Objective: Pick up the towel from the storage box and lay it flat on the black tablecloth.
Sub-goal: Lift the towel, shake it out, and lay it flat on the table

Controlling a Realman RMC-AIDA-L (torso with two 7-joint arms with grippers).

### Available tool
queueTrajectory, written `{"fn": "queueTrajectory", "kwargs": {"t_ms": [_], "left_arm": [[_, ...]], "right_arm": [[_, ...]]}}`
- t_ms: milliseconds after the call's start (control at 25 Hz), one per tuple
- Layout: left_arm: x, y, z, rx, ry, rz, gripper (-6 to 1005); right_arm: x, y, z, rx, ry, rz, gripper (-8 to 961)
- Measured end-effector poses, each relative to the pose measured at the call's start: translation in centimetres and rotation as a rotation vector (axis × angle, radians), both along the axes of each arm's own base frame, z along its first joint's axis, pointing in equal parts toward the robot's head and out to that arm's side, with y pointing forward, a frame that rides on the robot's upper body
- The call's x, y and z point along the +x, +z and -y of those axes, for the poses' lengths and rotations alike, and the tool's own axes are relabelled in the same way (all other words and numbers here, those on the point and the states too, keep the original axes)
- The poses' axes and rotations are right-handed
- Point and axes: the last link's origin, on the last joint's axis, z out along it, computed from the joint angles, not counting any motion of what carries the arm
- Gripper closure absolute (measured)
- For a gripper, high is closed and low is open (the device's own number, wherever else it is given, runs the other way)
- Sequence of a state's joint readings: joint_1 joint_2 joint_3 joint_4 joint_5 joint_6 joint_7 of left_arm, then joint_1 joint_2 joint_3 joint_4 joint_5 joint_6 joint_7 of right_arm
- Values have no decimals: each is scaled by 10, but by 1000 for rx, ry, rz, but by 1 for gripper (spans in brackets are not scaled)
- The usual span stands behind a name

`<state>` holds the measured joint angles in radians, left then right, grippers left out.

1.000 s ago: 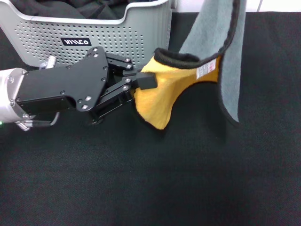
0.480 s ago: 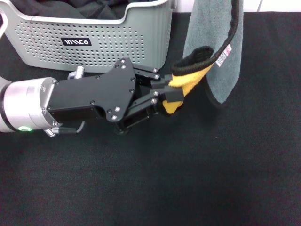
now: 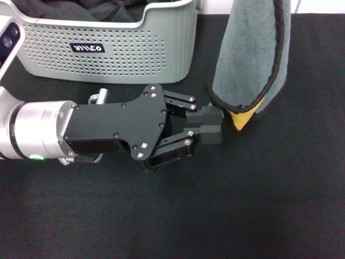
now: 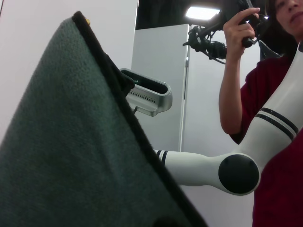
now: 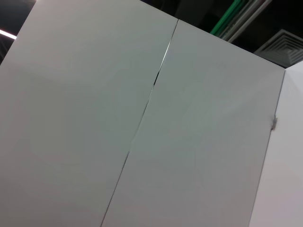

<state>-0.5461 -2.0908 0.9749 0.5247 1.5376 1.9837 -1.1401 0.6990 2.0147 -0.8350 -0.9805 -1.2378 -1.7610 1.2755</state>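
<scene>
From my station I saw the left gripper [image 3: 211,124] hovering well over the black tablecloth [image 3: 259,205] near the storage box [image 3: 108,43] at the far left corner, its fingers slightly parted and clasping nothing, beside the hanging towel's [image 3: 250,54] lowest corner.

One towel [image 3: 249,59], hanging grey face out with a yellow-orange corner at the bottom. One storage box [image 3: 108,48], light grey and perforated, carrying one black logo label [image 3: 87,48] and dark fabric [image 3: 75,9] inside. One black tablecloth [image 3: 215,205]. One robot gripper in the head view, the left gripper [image 3: 215,125]. One person [image 4: 279,71] in the left wrist view, holding up one camera rig [image 4: 222,28].
</scene>
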Motion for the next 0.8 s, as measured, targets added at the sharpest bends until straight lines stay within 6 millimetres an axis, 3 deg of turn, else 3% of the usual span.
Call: {"fn": "queueTrajectory", "kwargs": {"t_ms": [440,520,800], "left_arm": [[-6,-9,-4,67,46,-3,730],[-8,-10,-4,77,54,-8,648],[-12,-8,-5,96,73,-10,647]], "right_arm": [[2,2,1,7,-2,-12,911],[3,3,1,10,-6,-15,910],[16,17,9,40,-20,-62,906]]}}
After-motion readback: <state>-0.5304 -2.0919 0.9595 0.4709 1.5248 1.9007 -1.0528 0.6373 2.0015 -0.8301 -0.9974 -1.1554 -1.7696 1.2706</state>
